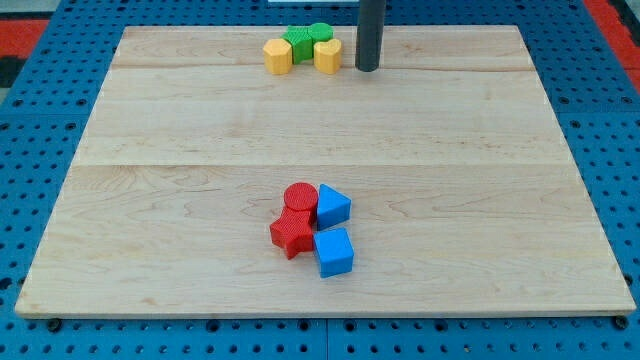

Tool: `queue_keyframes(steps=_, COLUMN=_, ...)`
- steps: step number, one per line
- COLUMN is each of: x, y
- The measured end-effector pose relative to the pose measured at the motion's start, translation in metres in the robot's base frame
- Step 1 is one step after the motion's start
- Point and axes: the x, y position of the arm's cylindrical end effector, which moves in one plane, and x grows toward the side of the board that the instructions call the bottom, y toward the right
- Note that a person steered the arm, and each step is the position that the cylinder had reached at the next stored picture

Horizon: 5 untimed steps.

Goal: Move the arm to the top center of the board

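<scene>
My tip rests on the wooden board near the view's top centre. It stands just right of a cluster at the top: a yellow block, a green block, a green cylinder and a second yellow block. A small gap lies between the tip and the right yellow block. Lower, near the board's middle bottom, a red cylinder, a red star-shaped block, a blue triangular block and a blue cube sit bunched together, far from the tip.
The board lies on a blue perforated table. A red area shows at the view's top corners.
</scene>
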Motion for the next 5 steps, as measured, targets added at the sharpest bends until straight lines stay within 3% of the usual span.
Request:
queue_keyframes(steps=3, x=-0.082, y=-0.008)
queue_keyframes(steps=4, x=-0.080, y=-0.010)
queue_keyframes(steps=5, x=-0.081, y=-0.050)
